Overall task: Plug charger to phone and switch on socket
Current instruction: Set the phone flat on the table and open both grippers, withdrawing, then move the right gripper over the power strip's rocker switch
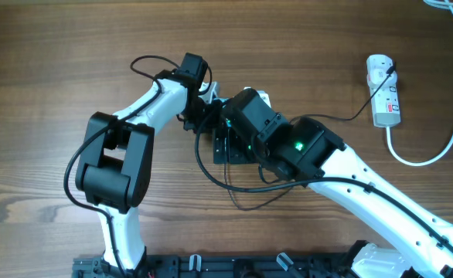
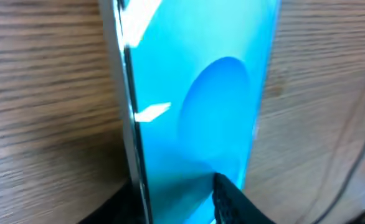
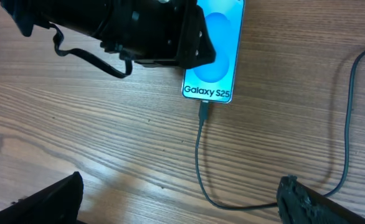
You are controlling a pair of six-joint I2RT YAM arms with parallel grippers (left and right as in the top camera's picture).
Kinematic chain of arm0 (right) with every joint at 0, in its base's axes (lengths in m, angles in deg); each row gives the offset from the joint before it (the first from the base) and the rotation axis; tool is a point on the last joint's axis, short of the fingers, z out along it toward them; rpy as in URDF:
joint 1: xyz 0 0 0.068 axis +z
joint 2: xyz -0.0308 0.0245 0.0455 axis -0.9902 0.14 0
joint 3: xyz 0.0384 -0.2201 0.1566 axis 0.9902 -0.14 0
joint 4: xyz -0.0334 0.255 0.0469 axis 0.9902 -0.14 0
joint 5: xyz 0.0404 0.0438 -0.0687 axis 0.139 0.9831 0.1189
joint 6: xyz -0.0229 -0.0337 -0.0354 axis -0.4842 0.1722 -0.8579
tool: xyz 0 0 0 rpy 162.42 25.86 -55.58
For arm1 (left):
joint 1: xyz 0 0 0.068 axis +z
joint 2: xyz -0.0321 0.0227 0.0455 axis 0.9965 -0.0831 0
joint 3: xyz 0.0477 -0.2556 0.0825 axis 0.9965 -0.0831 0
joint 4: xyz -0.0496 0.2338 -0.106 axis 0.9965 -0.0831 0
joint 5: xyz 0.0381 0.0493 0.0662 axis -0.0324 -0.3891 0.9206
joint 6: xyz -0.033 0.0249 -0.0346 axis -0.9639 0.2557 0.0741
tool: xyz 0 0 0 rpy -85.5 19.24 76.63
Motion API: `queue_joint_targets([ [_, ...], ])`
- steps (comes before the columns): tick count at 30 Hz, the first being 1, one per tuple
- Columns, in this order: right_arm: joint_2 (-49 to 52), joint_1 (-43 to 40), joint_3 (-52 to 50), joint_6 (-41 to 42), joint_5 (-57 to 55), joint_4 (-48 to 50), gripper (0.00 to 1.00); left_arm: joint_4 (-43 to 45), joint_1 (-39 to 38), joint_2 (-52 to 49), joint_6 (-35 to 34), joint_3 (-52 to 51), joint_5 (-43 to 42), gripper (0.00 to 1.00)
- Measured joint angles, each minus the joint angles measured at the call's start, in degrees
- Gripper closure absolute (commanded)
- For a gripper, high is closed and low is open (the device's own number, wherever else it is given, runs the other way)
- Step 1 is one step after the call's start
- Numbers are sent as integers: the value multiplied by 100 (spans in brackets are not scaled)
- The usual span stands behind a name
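The phone [image 3: 215,43] is tilted up off the wood, with a turquoise screen and black letters reading "Galaxy S25". It fills the left wrist view [image 2: 195,106]. My left gripper [image 2: 176,202] is opening by the phone; it also shows in the right wrist view [image 3: 148,31]. The charger cable [image 3: 198,155] is thin and black, and its plug tip [image 3: 203,111] meets the phone's bottom edge. My right gripper [image 3: 182,208] is wide open and empty, high above the cable. The white socket [image 1: 384,91] lies at the far right with a black plug in it. In the overhead view the arms hide the phone.
A thick white cable [image 1: 443,147] curves from the socket along the right edge. The charger's slack [image 1: 234,189] loops on the table below the arms. Bare wood lies to the left and front.
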Motion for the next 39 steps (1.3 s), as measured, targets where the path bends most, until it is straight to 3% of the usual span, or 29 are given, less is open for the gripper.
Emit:
queue_joint_targets([
  [11,0,-293,0,0,-616,-691,0,-234,2,35,-160,4,297,54],
  [14,0,-708,0,0,-837,-940,0,-348,90,70,-289,2,372,36],
  [18,0,-1318,0,-22,-1226,-1180,0,-584,391,297,-387,-11,581,0],
  [25,0,-2205,0,-468,-1486,-992,0,-643,800,2210,-428,-52,874,0],
  [28,4,-3285,0,-507,-1554,-769,0,-684,813,2771,-428,-52,1368,0],
  [32,4,-4503,0,-664,-1591,-643,0,-704,813,2776,-431,-55,1648,0],
  [39,149,-5676,0,-1222,-1637,35,0,-706,813,2776,-431,-55,1727,0],
])
